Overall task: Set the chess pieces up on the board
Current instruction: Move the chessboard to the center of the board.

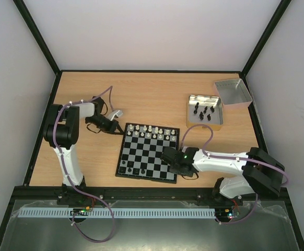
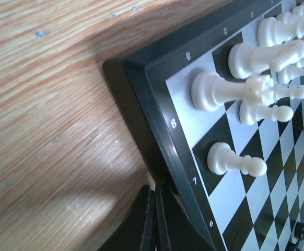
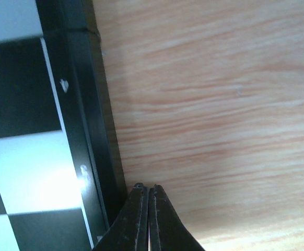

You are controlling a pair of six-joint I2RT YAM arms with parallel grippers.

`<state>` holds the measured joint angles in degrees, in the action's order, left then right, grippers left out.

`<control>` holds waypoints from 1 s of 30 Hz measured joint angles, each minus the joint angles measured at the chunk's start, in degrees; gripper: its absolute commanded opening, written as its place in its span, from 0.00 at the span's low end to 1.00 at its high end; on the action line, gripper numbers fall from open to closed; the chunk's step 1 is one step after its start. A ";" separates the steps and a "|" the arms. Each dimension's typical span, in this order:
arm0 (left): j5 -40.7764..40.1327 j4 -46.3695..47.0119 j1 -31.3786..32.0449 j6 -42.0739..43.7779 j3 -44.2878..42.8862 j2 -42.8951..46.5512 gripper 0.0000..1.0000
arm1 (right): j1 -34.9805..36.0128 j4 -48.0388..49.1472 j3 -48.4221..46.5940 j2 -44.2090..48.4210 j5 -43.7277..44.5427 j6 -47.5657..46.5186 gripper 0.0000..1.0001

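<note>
The board [image 1: 153, 157] lies mid-table, and its border shows in both wrist views [image 2: 157, 99] [image 3: 79, 68]. White chess pieces [image 1: 149, 130] fill its two far rows; close up, a white pawn [image 2: 234, 162] stands on rank 7 with taller pieces [image 2: 214, 91] behind it. A few black pieces [image 1: 132, 169] stand on the near row. My left gripper [image 1: 120, 130] [image 2: 155, 187] is shut and empty, its tips on the wood against the board's far-left edge. My right gripper [image 1: 166, 156] [image 3: 148, 187] is shut and empty beside the board's right border.
A gold-rimmed tin [image 1: 191, 115] at the back right holds several black pieces [image 1: 204, 111]. Its lid [image 1: 233, 92] lies just behind it near the right wall. Black frame rails run along the table's edges.
</note>
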<state>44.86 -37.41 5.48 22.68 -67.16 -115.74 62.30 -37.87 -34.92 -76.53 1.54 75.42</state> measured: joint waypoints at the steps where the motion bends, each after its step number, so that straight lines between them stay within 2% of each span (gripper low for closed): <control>1: 0.07 0.24 -0.11 0.15 0.33 0.20 0.02 | -0.31 0.35 -0.22 -0.37 0.00 -0.46 0.02; 16: 1.11 0.33 -4.52 3.72 4.44 2.34 0.02 | -10.84 6.51 -8.96 -11.50 1.81 -11.06 0.02; 30: 0.72 -1.55 -7.48 5.40 4.46 2.40 0.02 | -17.77 8.59 -19.21 -21.84 4.20 -19.37 0.02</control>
<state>45.58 -38.96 -2.00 28.08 -62.70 -113.34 44.53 -29.28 -54.13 -98.37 5.74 56.05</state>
